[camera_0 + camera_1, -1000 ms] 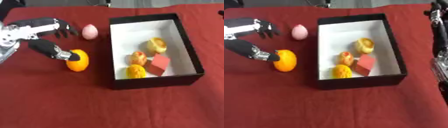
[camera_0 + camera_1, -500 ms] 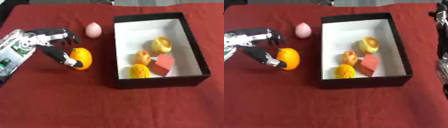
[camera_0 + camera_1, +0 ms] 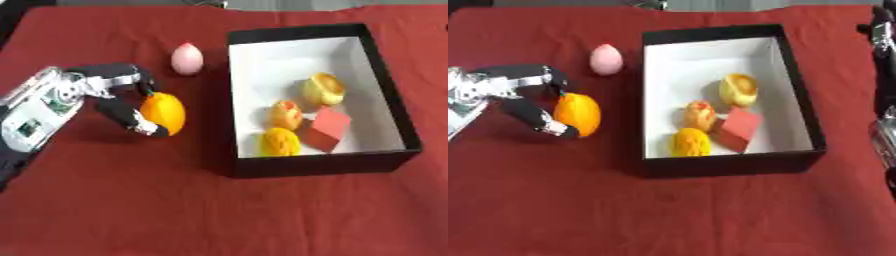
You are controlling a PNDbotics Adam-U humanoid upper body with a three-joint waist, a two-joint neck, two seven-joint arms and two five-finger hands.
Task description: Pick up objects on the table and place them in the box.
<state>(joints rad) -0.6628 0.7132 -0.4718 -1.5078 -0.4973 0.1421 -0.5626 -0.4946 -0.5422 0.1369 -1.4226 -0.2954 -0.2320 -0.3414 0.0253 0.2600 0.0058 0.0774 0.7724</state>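
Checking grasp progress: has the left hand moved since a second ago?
Yes. The left hand has closed in toward the box, its fingers now curled round the orange.

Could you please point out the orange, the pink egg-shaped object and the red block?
orange [image 3: 164, 112], left eye view, its exposed front face.
pink egg-shaped object [image 3: 186, 58], left eye view, its middle.
red block [image 3: 325, 128], left eye view, its top face.

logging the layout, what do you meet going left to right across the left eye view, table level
left hand → orange → pink egg-shaped thing → box, holding small yellow-orange pieces and a red block
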